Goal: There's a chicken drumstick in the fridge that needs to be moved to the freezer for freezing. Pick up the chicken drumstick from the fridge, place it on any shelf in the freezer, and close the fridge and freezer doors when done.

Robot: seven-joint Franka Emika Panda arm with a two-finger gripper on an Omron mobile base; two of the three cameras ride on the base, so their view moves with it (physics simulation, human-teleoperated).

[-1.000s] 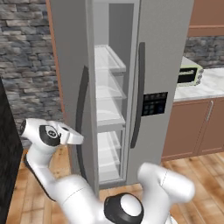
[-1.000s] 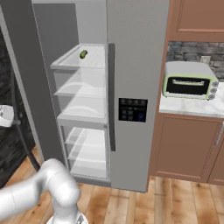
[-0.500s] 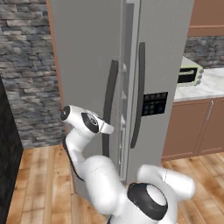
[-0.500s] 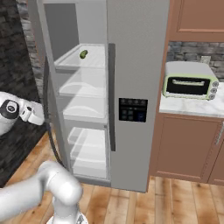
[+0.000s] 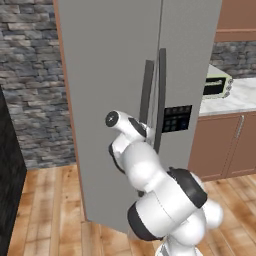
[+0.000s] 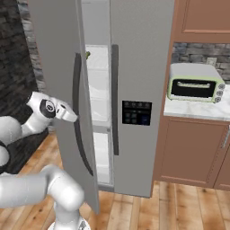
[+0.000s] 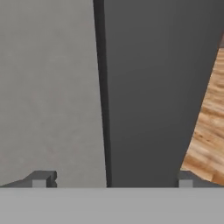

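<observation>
Tall grey left freezer door [image 6: 60, 90] nearly shut, spread-fingered empty gripper [image 7: 111, 179] against its dark vertical handle [image 6: 80, 119], small green item [image 6: 87, 55] on a shelf inside

The fridge door [image 5: 110, 100] looks like matt grey metal. The floor [image 5: 45, 210] is glossy wood planks, the cabinet [image 6: 193, 148] smooth brown wood, the counter [image 6: 197, 110] pale marble.

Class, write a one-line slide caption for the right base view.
Robot gripper at the part-open left door of the fridge.
</observation>
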